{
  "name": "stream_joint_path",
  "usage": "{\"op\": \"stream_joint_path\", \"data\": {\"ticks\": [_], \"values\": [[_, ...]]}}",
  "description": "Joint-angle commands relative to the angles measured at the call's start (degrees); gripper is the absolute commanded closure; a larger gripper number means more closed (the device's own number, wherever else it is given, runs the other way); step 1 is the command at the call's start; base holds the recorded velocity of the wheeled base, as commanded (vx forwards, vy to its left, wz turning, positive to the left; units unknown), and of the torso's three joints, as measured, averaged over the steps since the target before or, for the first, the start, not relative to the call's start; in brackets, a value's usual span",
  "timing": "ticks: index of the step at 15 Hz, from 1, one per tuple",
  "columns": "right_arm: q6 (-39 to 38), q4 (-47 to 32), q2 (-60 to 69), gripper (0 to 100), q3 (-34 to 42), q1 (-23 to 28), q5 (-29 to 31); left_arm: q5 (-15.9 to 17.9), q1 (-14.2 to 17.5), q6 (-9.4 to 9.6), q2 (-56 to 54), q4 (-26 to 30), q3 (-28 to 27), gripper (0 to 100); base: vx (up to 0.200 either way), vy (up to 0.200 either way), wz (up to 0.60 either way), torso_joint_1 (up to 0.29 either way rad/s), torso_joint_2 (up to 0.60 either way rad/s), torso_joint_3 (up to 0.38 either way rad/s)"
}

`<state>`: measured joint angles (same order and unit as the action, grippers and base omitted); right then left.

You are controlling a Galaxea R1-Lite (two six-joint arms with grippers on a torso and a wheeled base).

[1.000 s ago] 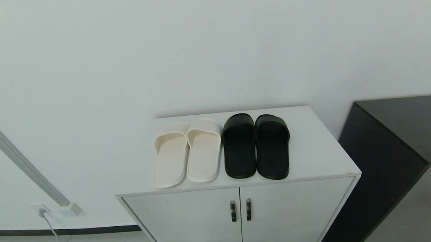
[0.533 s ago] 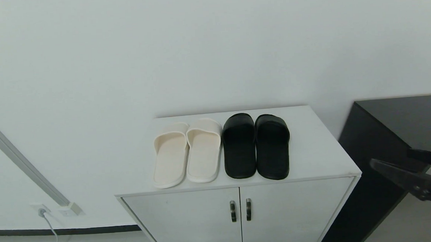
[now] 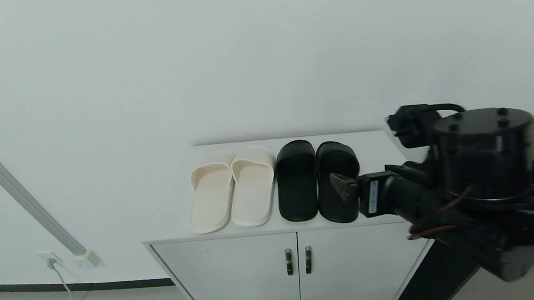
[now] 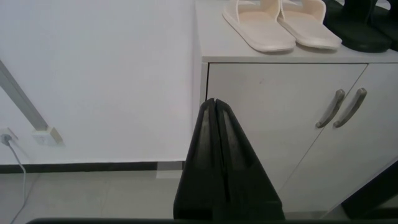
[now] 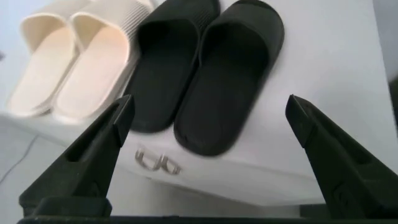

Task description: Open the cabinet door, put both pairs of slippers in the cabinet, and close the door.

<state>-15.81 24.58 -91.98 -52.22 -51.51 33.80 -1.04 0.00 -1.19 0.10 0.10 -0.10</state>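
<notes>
I see the cream slippers (image 3: 232, 187) and the black slippers (image 3: 317, 181) side by side on top of the cabinet (image 3: 374, 152), with its doors (image 3: 237, 277) shut. My right end effector (image 5: 209, 102) hangs near the black pair's heels, fingers spread wide and empty. My left end effector (image 4: 215, 106) sits low facing the cabinet's left front corner, fingers pressed together on nothing.

The cabinet (image 3: 228, 277) is seen from the front and above by the head view. It is viewed low, from the left side, by the left wrist view, and closely from above by the right one. The slippers (image 3: 251, 188) are shared by all.
</notes>
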Motion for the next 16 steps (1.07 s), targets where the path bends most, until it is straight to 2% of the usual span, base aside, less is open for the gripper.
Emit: {"op": "stream_joint_path", "data": {"ticks": [1,3,6,12,16], "values": [[-0.18,0.03,-13.05,0,-8.95,-0.44,4.43,-0.02,0.0,-0.04,0.08,-0.01,0.01,100,0.0,0.0,0.0,0.0,0.0,0.0],[-0.36,0.12,-18.59,0,-14.05,1.76,7.94,-0.02,0.0,-0.04,0.08,-0.01,0.01,100,0.0,0.0,0.0,0.0,0.0,0.0],[-0.54,0.03,-24.04,0,-19.93,4.75,8.21,-0.02,0.0,-0.04,0.08,-0.01,0.01,100,0.0,0.0,0.0,0.0,0.0,0.0],[0.08,-0.23,-34.32,0,-32.77,7.38,8.21,-0.02,0.0,-0.04,0.08,-0.01,0.01,100,0.0,0.0,0.0,0.0,0.0,0.0],[0.87,-0.41,-37.48,0,-36.81,9.23,8.21,-0.02,0.0,-0.04,0.08,-0.01,0.01,100,0.0,0.0,0.0,0.0,0.0,0.0]]}}
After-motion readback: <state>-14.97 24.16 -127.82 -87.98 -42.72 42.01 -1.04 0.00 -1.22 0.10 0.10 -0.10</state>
